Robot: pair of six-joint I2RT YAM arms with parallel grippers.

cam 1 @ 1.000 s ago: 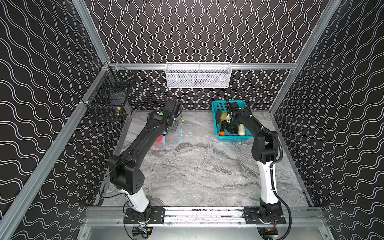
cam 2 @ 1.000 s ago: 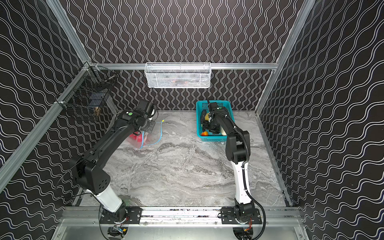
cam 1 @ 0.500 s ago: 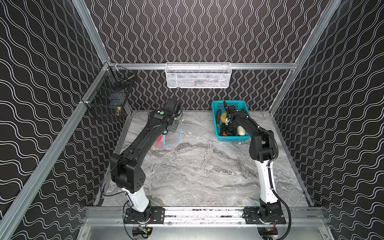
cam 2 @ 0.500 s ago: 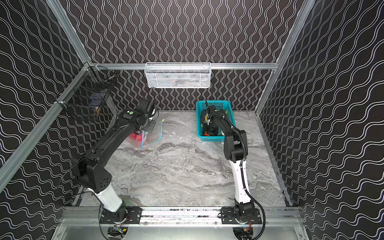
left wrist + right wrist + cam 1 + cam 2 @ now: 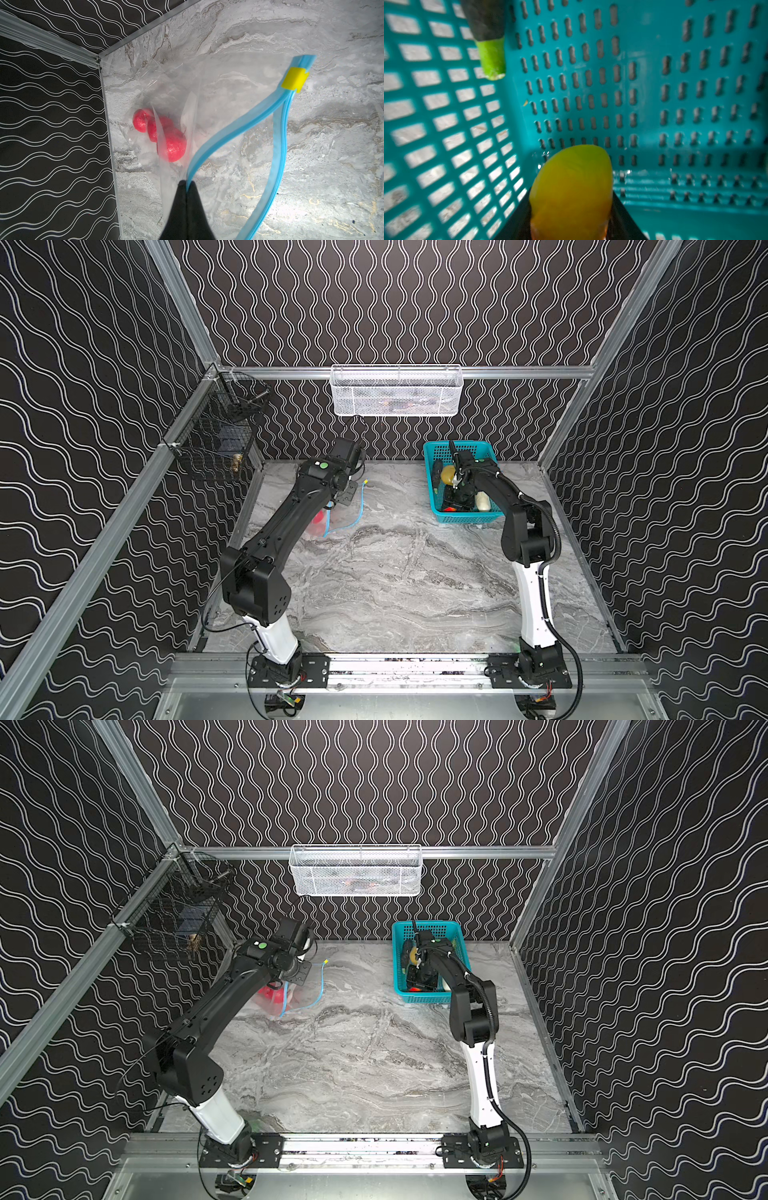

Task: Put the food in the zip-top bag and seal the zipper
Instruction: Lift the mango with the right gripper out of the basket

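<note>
**Left fingers pinching the bag's lip, right fingers around a mango in the basket**

The left gripper (image 5: 187, 187) is pinching fully closed on the thin light-blue zipper strip (image 5: 239, 129) of the large clear plastic zip-top bag (image 5: 207, 83). It is holding one lip away from the other, so the mouth is gaping. The small yellow slider tab (image 5: 294, 80) is sitting at the far end, where the lips meet. Red toy tomatoes (image 5: 172, 145) are lying inside the bag, just beside the metal rail (image 5: 108, 124) that is edging the grey marble tabletop (image 5: 395, 572) along the left wall.

The right gripper (image 5: 571, 195) is reaching down into the teal slotted plastic basket (image 5: 465, 517) at the back right. Its fingers are standing partway apart, with a yellow-green and orange toy mango (image 5: 571, 172) filling the gap and touching both. A dark toy eggplant with a green end (image 5: 490, 54) is leaning along a basket wall near a corner. A white toy radish (image 5: 482, 501) is lying near the front wall. The basket walls are crowding that gripper closely. A broad stretch of marble is spreading between bag and basket and forward to the arm bases.
</note>
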